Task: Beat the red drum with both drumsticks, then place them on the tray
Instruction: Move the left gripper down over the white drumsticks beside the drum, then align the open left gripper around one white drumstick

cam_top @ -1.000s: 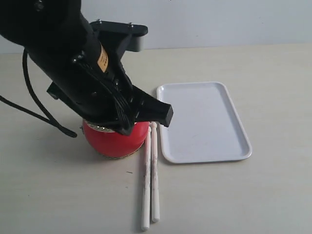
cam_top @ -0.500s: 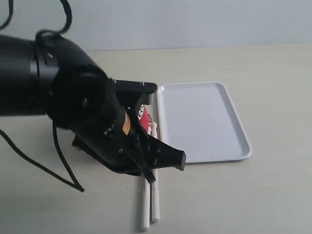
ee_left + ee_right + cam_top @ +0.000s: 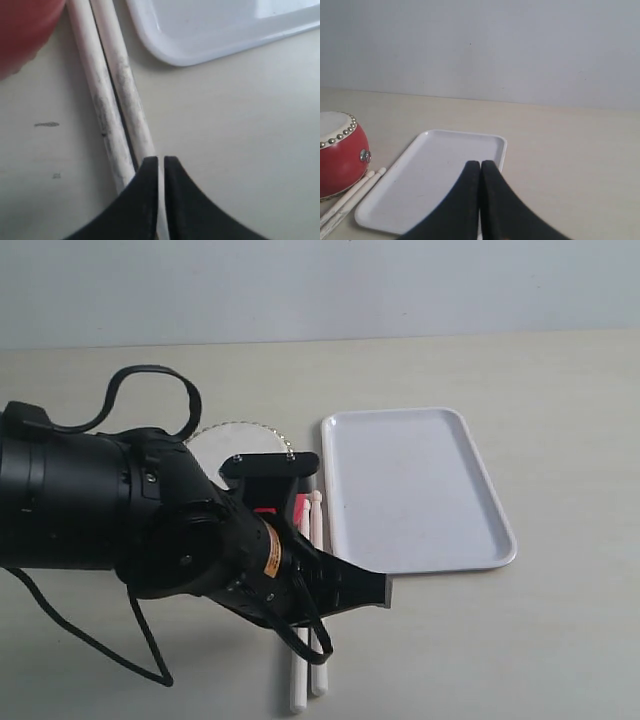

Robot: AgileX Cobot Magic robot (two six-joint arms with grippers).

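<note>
The red drum [image 3: 236, 439] shows its cream top behind my left arm, and only a little of its red side is visible. Two drumsticks [image 3: 317, 521] lie side by side on the table between the drum and the white tray [image 3: 420, 490]. My left gripper [image 3: 378, 590] hangs low over their middle. In the left wrist view its tips [image 3: 161, 162] sit just above the drumsticks [image 3: 112, 95], parted by a narrow slit and holding nothing. My right gripper [image 3: 480, 165] is shut and empty, held up in front of the tray [image 3: 420, 185], with the drum [image 3: 342, 155] and the sticks [image 3: 350, 197] beyond it.
The left arm's black body and cable [image 3: 110, 520] cover the table left of the drum. A pale wall [image 3: 480, 45] stands behind the table.
My left arm has swung down and forward off the drum, uncovering its top, and now sits low over the sticks. Its jaws have parted a little. The sticks and tray have not moved.
</note>
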